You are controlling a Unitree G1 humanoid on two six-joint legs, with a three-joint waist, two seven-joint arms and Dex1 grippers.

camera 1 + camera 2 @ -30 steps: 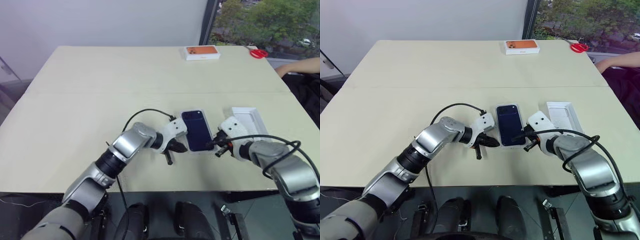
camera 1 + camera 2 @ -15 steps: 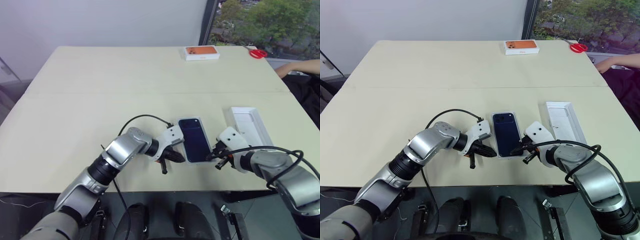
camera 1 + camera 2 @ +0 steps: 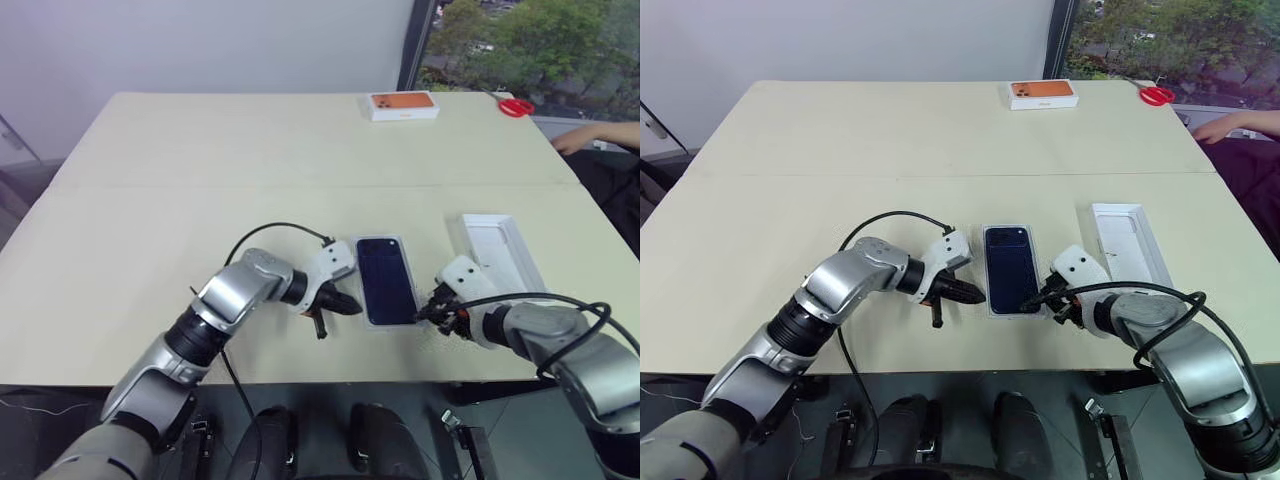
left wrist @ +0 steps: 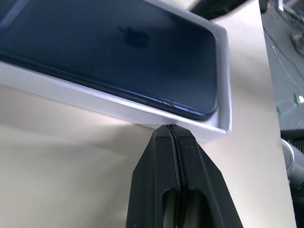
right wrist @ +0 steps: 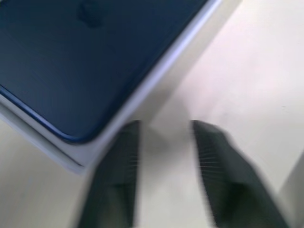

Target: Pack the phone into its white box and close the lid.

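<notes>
Grippers: my left gripper is pinched closed beside the white box; my right gripper parted. Lid looks light, stiff; I'd pinch its long edges.

Both eye views look down from above the table; both wrist views sit close to the phone, from opposite sides.

The phone lies in the white box near the desk's front edge, at centre. The left gripper sits just at the box's 9 o'clock, the right gripper at its 4 o'clock. The lid lies at 3 o'clock, apart. At 12 o'clock, well away, rests an orange-topped box, with scissors at its 3 o'clock.
</notes>
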